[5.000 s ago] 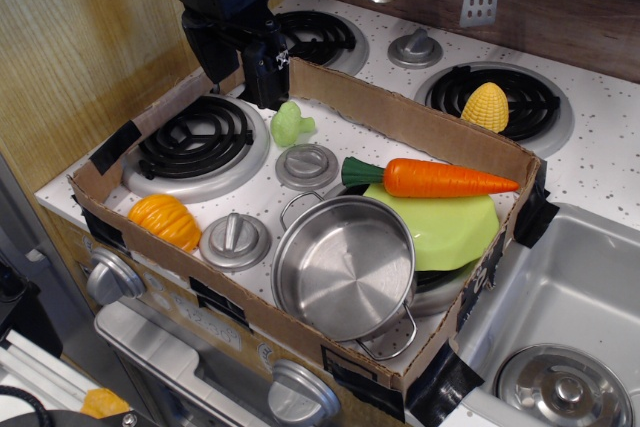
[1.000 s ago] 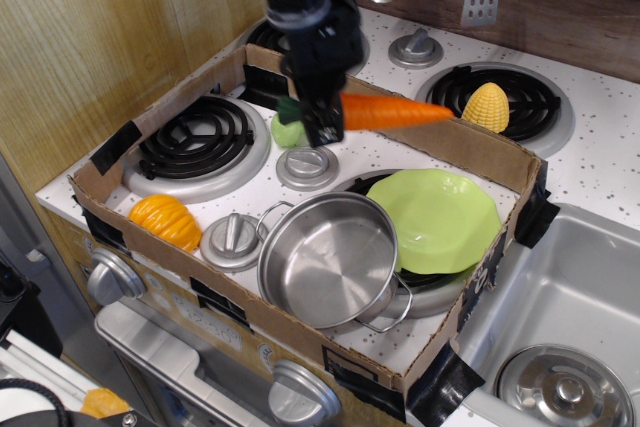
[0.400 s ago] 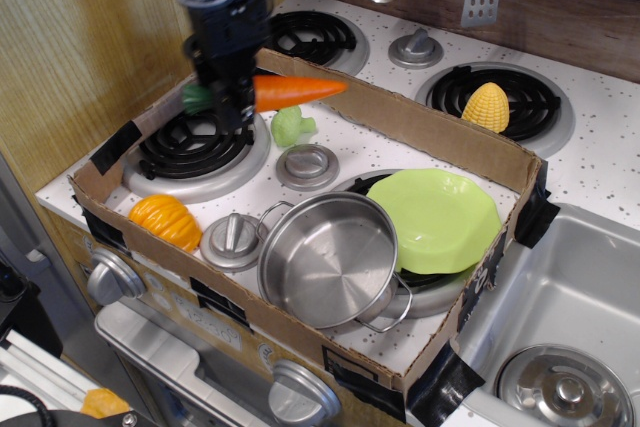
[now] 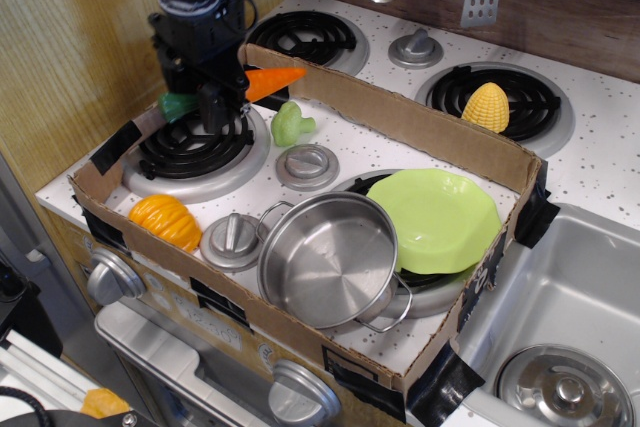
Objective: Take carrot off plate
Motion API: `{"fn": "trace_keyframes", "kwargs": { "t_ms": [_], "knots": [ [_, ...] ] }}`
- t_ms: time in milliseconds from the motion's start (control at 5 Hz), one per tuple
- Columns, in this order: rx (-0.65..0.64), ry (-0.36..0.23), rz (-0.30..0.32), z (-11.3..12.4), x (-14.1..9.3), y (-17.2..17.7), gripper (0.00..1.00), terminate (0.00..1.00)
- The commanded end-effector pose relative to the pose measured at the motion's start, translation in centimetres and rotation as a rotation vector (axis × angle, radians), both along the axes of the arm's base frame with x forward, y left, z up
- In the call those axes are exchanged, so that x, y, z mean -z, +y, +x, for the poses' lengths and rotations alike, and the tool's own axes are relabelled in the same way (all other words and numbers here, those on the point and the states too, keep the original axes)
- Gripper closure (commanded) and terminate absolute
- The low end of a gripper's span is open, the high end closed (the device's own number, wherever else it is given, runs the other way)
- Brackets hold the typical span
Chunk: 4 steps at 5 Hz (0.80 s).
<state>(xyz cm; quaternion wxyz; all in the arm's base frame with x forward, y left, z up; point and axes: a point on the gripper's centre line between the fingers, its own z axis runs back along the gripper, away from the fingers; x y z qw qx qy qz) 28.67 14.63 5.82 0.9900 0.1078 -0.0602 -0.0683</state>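
White speckled bench (image 4: 600,162) fills the scene, a toy cooktop with black coil burners, backed by dark wood panelling and a pale wood wall on the left. A steel sink (image 4: 560,337) sits at the right edge. On the cooktop stands a low cardboard tray (image 4: 400,115), taped at its corners with black tape and enclosing the front two burners.

Inside the tray, a shiny steel pot (image 4: 325,259) sits near the front, just beside the lime-green plate (image 4: 445,219), which rests on the right-hand burner with nothing on it. The black robot arm (image 4: 195,7) comes down from the top left, over the left-hand burner (image 4: 195,147). Its fingers (image 4: 212,107) pinch the carrot (image 4: 268,81) around its middle, holding it in the air roughly level, orange tip pointing right toward the tray's back wall and green stem end poking out on the left. The carrot is well apart from the plate.

An orange pumpkin (image 4: 166,221) lies at the front left of the tray, near a grey knob (image 4: 233,238). A small green vegetable piece (image 4: 292,124) sits just beside the left burner. Yellow corn (image 4: 485,107) rests on the back right burner, outside the tray.
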Motion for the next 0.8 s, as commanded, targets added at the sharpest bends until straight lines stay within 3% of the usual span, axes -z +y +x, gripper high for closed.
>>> {"fn": "trace_keyframes", "kwargs": {
  "t_ms": [0,200,400,600],
  "knots": [
    [-0.128,-0.071,0.004,-2.5,1.0,1.8,1.00,0.00],
    [-0.113,-0.095,-0.010,-3.3,2.0,2.7,1.00,0.00],
    [-0.106,-0.099,-0.054,-3.2,2.4,3.3,0.00,0.00],
    [-0.037,-0.081,-0.065,-2.6,1.7,3.2,0.00,0.00]
  ]
}}
